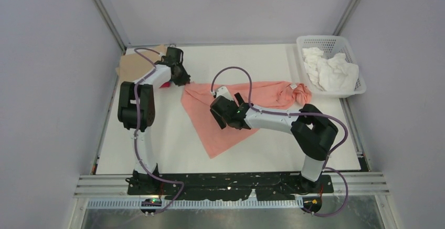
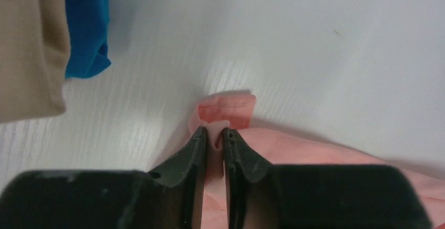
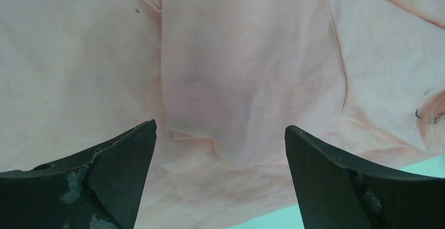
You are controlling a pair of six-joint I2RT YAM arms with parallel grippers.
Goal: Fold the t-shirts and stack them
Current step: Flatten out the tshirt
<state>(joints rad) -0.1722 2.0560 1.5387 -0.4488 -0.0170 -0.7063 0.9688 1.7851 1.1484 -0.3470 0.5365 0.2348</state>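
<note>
A large salmon-pink t-shirt [image 1: 225, 117] lies spread and partly bunched across the middle of the table. My left gripper [image 2: 213, 132] is shut on its far left corner [image 2: 226, 108], near the table's back left. My right gripper [image 3: 220, 134] is open, hovering just above the shirt's middle [image 3: 231, 71], nothing between its fingers. A tan shirt [image 1: 137, 63] lies at the back left corner; it also shows in the left wrist view [image 2: 29, 45] with a blue shirt [image 2: 86, 27] beside it. A sliver of magenta [image 1: 166, 85] shows by the left arm.
A white lattice basket [image 1: 336, 44] with white cloth [image 1: 330, 69] stands at the back right. The shirt's right end is bunched into a knot [image 1: 299, 93] near the basket. Grey walls close in on both sides.
</note>
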